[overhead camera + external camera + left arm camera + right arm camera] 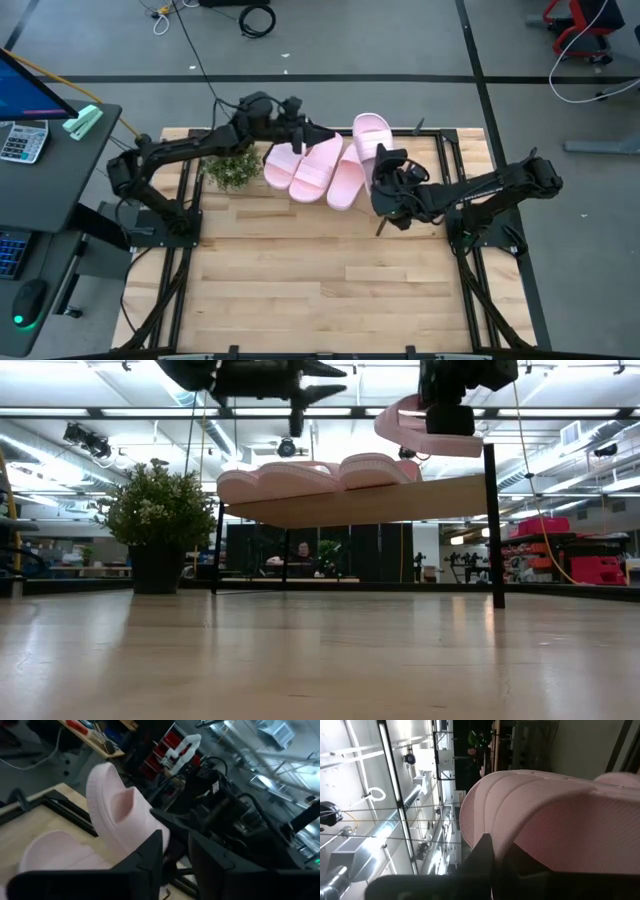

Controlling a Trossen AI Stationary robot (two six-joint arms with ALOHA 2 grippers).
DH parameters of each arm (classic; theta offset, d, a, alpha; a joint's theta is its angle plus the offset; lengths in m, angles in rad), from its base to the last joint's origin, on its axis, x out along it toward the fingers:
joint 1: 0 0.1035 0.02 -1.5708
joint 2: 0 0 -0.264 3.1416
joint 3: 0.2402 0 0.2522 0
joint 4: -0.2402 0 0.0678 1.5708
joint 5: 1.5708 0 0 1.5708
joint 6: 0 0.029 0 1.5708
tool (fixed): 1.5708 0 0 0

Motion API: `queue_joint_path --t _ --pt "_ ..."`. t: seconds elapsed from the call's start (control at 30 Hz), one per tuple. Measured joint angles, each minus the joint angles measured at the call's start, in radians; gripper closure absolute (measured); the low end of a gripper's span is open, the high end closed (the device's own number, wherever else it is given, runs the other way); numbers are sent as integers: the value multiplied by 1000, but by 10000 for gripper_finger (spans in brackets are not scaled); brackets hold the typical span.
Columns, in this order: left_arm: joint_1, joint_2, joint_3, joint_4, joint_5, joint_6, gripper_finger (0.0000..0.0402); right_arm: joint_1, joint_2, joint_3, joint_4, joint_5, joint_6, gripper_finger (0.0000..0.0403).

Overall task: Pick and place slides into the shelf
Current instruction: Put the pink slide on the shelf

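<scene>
Slides are being set onto the shelf point(440, 150): three slides point(315, 168) are seen lying side by side on the slanted board, and a fourth slide point(370, 135) is held up at the board's right end by the right gripper point(385, 170), which is closed on it. In the low view that slide point(425, 428) is tilted and lifted clear above the board, not yet resting on it. The left gripper point(300, 135) hovers over the left part of the row; its jaws are slightly parted.

For the step in hand, it is judged that the held slide should be lowered sole-down into the free space just beside the rightmost resting slide, levelled to match the board's slant before release, so that it is not tipped off the lower edge. Contact with the neighbouring slide should be avoided, since a nudge could shift the row. The potted plant point(230, 168) on the surface is well clear.
</scene>
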Motion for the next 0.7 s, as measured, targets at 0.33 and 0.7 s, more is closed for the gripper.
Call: queue_joint_path --t 0.33,0.7 --pt "-3 76 0 149 3 -116 230 27 0 0 106 -27 -58 395" --pt "-106 82 0 159 -198 -82 194 27 0 0 178 -57 -104 395"
